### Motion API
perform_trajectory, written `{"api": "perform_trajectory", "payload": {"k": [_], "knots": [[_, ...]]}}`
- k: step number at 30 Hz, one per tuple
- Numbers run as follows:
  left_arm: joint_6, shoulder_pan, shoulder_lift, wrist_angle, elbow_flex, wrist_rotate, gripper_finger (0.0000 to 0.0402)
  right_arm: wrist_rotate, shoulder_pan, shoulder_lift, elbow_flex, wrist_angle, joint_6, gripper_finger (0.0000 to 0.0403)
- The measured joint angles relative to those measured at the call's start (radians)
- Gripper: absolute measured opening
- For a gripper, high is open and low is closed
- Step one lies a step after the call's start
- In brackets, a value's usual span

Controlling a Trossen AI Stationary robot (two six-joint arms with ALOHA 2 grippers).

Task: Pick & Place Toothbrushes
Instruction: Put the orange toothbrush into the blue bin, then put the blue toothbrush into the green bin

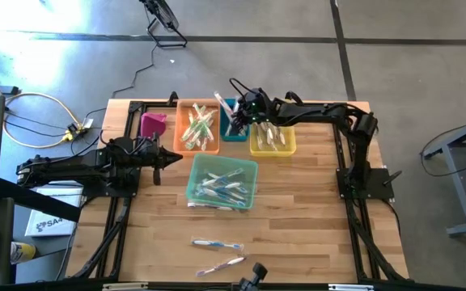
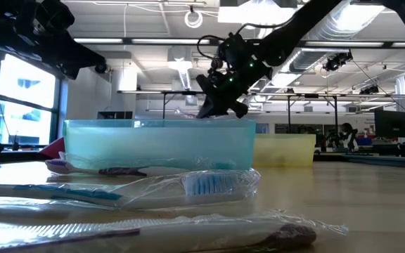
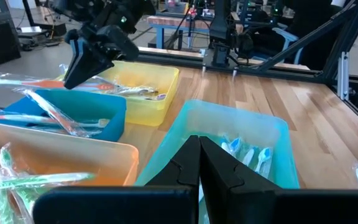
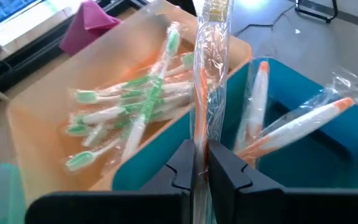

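Upper centre of the high view: the right gripper (image 4: 199, 167) pinches an orange-accented, plastic-wrapped toothbrush (image 4: 205, 74) above the small dark-teal plastic bin (image 4: 303, 134), while the left gripper (image 3: 199, 163), fingers closed and empty, waits mid-left

Wrapped orange toothbrush (image 4: 205, 93) cut off by frame edge.

1. Both arms are built of dark, near-black links with a matte finish.
2. Left gripper (image 3: 199, 163): two black fingers with flat, angular faces tapering to pointed tips; behind them sits a broad, dark crossbar.
3. Right gripper (image 4: 201, 163): same black, angular fingers with stepped inner faces, mounted on an identical dark crossbar.
4. Above the right gripper, black cable loops out from the wrist, where small green lights glow.
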Motion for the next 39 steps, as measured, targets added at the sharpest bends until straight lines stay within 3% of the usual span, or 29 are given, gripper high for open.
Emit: {"api": "perform_trajectory", "payload": {"k": [5, 14, 20, 28, 39], "knots": [[0.000, 0.000, 0.000, -0.001, 0.000, 0.000, 0.0000, 0.018, -0.006, 0.009, 0.000, 0.001, 0.005, 0.0021], [0.000, 0.000, 0.000, -0.002, 0.000, 0.000, 0.0000, 0.031, -0.006, 0.012, 0.000, -0.003, 0.009, 0.0128], [0.000, 0.000, 0.000, -0.002, 0.000, -0.001, 0.0000, 0.026, -0.006, 0.012, 0.000, -0.003, 0.019, 0.0162], [0.000, 0.000, 0.000, -0.002, 0.000, -0.001, 0.0000, -0.007, 0.006, -0.049, 0.000, -0.002, 0.052, 0.0135], [0.000, 0.000, 0.000, -0.002, 0.000, -0.001, 0.0000, -0.052, 0.112, -0.129, 0.000, -0.002, 0.043, 0.0037]]}}
